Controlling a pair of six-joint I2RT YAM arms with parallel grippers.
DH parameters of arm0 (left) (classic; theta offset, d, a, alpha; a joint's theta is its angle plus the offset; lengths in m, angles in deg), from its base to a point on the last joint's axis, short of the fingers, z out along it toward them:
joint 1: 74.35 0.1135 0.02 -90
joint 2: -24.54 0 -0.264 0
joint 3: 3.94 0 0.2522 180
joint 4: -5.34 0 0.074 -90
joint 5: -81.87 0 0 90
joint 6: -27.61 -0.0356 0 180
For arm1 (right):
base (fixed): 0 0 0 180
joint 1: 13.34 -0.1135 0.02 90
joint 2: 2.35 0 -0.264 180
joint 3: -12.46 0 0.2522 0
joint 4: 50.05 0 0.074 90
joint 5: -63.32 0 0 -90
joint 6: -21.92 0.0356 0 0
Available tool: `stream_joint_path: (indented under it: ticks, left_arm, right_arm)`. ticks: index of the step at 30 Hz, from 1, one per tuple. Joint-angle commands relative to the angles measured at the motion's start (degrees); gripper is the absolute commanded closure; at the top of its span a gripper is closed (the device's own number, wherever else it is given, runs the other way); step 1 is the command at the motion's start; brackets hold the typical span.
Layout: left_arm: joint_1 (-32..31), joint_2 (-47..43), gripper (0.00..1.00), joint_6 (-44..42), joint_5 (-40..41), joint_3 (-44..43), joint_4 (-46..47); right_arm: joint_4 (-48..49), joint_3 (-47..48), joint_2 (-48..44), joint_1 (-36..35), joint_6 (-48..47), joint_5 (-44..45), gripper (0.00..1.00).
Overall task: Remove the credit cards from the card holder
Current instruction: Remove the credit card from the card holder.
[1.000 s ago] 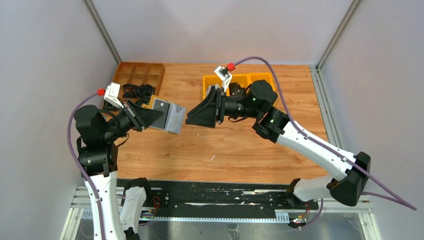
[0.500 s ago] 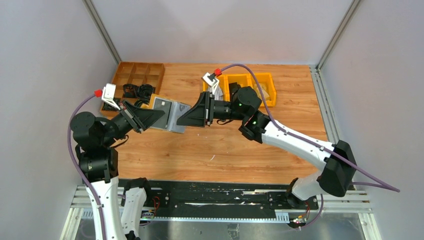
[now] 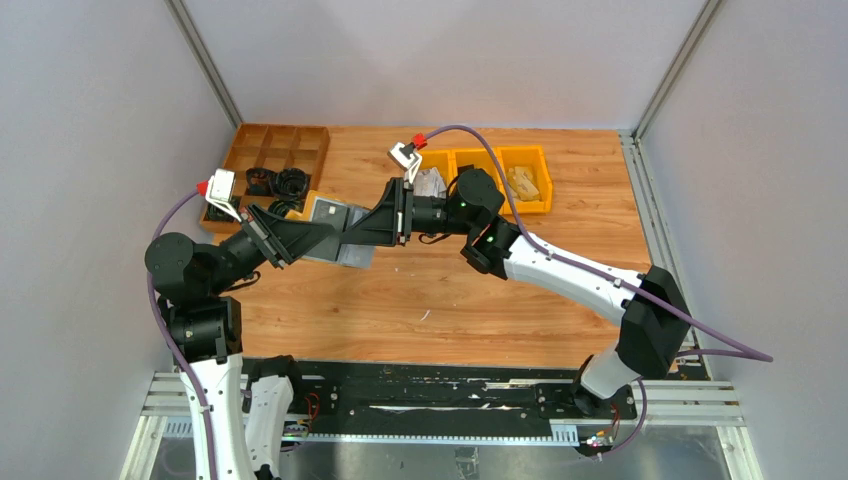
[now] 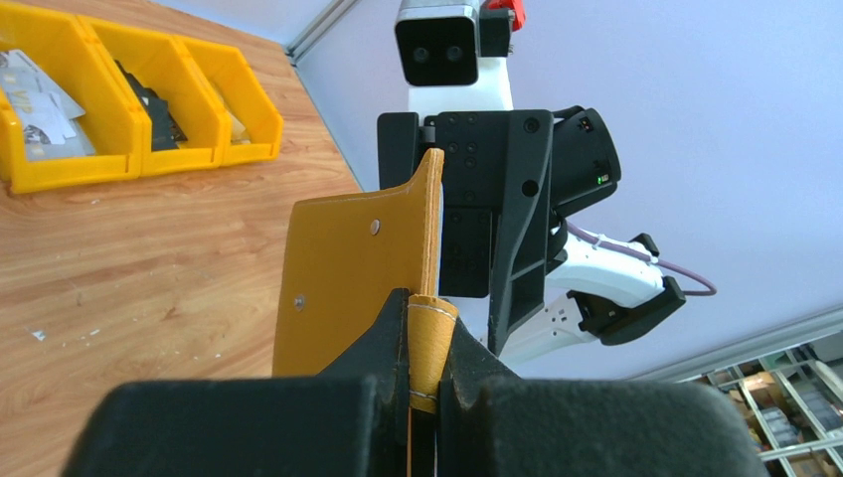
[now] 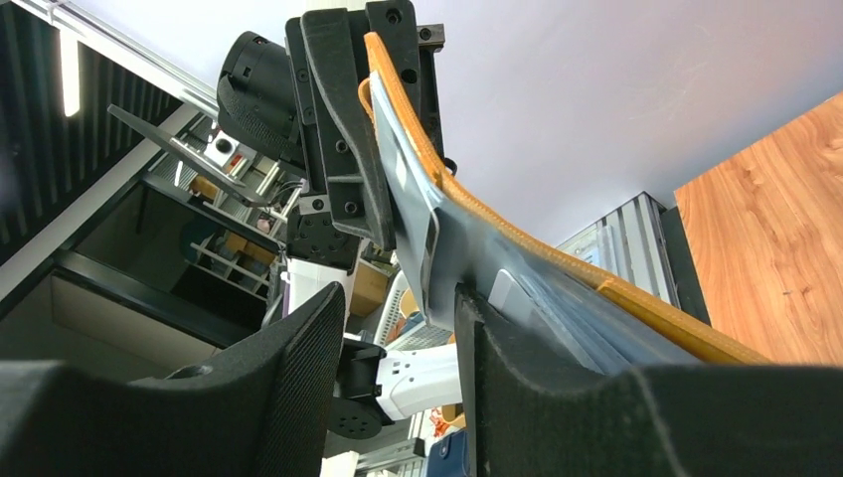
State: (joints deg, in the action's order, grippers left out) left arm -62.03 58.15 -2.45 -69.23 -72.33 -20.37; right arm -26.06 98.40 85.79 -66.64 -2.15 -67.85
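Midair, a mustard card holder (image 3: 335, 232) hangs open between two robot claws.
Left claw (image 4: 429, 343) is pinched tight on the folded edge of the card holder, holding it above the wooden table (image 3: 450, 300), left of centre, with its grey lining turned toward the right claw (image 5: 398, 298). That claw's fingers are spread, and one fingertip (image 5: 497, 338) is just beside the lining; contact cannot be told. Cards cannot be told apart from the lining. Yellow bins (image 3: 527, 207) sit near the back wall.
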Motion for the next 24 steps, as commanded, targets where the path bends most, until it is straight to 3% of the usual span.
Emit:
stream_joint_path:
  ticks: [1, 8, 14, 20, 24]
  left_arm:
    - [0.06, -1.54, 1.0, 3.07, -3.36, -1.0, 3.43]
    - [0.02, -2.55, 1.0, 5.61, -4.16, 0.53, 4.89]
    - [0.08, -2.49, 0.92, 9.95, -5.81, 0.75, 8.25]
    - [0.02, -1.27, 0.89, 10.8, -6.83, 0.61, 8.82]
    - [0.08, -1.12, 0.81, 10.53, -6.06, 0.84, 8.65]
  right_arm:
    - [4.11, 1.92, 1.58, -0.84, 2.3, 0.29, 0.53]
    - [3.9, 1.59, 1.35, -1.11, 2.35, 0.48, 0.7]
    - [5.27, -0.32, 0.03, -1.11, 2.36, 1.04, 0.74]
    - [6.58, -0.72, 0.39, -0.9, 3.29, 0.47, 0.84]
    - [7.16, -2.28, -0.61, -0.65, 3.4, 0.65, 0.93]
